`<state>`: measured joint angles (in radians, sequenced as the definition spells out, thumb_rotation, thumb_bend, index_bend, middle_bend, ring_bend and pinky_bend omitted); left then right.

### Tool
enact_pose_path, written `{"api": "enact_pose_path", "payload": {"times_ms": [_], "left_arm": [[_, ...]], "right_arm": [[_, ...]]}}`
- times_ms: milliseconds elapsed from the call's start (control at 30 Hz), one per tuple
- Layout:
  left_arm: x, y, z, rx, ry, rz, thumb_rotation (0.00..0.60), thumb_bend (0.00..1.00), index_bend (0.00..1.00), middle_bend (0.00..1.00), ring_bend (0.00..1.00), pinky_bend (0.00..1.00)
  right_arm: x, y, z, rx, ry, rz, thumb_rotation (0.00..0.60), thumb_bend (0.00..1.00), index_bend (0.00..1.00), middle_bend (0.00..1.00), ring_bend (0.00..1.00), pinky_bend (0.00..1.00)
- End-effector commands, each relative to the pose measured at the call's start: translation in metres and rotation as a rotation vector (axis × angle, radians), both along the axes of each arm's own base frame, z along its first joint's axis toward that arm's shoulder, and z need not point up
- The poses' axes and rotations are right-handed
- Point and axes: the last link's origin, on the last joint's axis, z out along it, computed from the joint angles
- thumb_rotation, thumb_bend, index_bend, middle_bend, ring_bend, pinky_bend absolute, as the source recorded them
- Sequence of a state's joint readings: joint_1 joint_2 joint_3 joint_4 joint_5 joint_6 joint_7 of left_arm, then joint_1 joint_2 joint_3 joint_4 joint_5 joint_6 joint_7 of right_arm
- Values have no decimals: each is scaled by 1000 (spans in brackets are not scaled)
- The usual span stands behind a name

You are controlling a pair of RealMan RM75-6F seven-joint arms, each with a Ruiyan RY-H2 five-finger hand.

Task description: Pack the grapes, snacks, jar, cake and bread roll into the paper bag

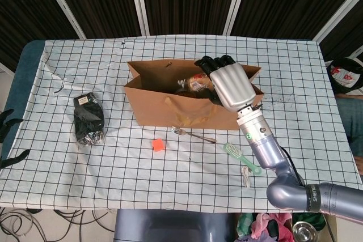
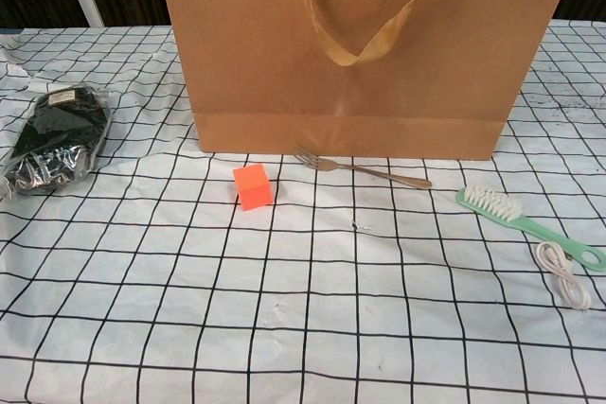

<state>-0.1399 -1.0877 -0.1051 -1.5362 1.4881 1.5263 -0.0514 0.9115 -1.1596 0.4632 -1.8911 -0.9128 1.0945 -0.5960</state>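
Head view: the right hand (image 1: 229, 86) hangs over the open mouth of the bag (image 1: 193, 111), fingers (image 1: 212, 63) curled down past the rim. Just beyond the fingertips, inside the bag, sits a wrapped bread roll (image 1: 195, 83); whether the fingers clamp it or merely touch it cannot be told from here. A roll in film is light, soft and easily crushed, and the wrap looks slick, so a loose grip across its middle would suit better than a pinch at one end. The dark cloth pack (image 1: 89, 118) lies on the desk (image 1: 295, 140) well to the left of the fingers, apart from the bag; it is probably light and crinkly, best taken across its width. Only the dark fingertips of the left hand (image 1: 11, 137) show at the frame's left edge, spread and holding nothing. A fork (image 1: 194, 135), an orange cube (image 1: 158, 144), a green brush (image 1: 242, 158) and a white cord (image 1: 245, 176) lie in front of the bag.

Chest view: neither hand appears. The bag's front wall (image 2: 360, 54) fills the top of the frame and hides its contents entirely; only the head view looks into the mouth. This lower camera shows the pack (image 2: 55, 139) closer, its glossy, wrinkled film plain, and the cube (image 2: 252, 185) just short of the bag's foot.
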Motion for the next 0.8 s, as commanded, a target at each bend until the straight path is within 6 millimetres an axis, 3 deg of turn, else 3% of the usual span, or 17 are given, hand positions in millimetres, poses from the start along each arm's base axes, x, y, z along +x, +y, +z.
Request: {"api": "enact_pose_path", "payload": {"times_ms": [33, 267, 433, 567, 600, 800], "left_arm": [[0, 0, 0, -1, 1, 1, 600, 91, 264, 112, 0, 4], [0, 0, 0, 1, 4, 5, 600, 91, 264, 112, 0, 4], [-1, 1, 2, 11, 1, 9, 600, 91, 263, 112, 0, 4], [0, -1, 2, 9, -4, 6, 600, 91, 258, 112, 0, 4], [1, -1, 1, 5, -7, 3, 600, 91, 256, 112, 0, 4], [2, -7, -1, -3, -18, 8, 600, 91, 203, 112, 0, 0]], "right_arm": [[1, 0, 2, 42, 14, -29, 600, 178, 60, 36, 164, 235], [-2, 3, 22, -7, 8, -46, 600, 160, 34, 21, 159, 231], [-29, 17, 67, -198, 58, -79, 600, 160, 31, 72, 192, 229], [-77, 50, 96, -313, 86, -146, 600, 161, 31, 91, 202, 229], [-98, 64, 101, -326, 107, -181, 600, 161, 31, 92, 202, 229], [-190, 133, 105, -314, 206, -356, 600, 160, 31, 93, 198, 229]]}}
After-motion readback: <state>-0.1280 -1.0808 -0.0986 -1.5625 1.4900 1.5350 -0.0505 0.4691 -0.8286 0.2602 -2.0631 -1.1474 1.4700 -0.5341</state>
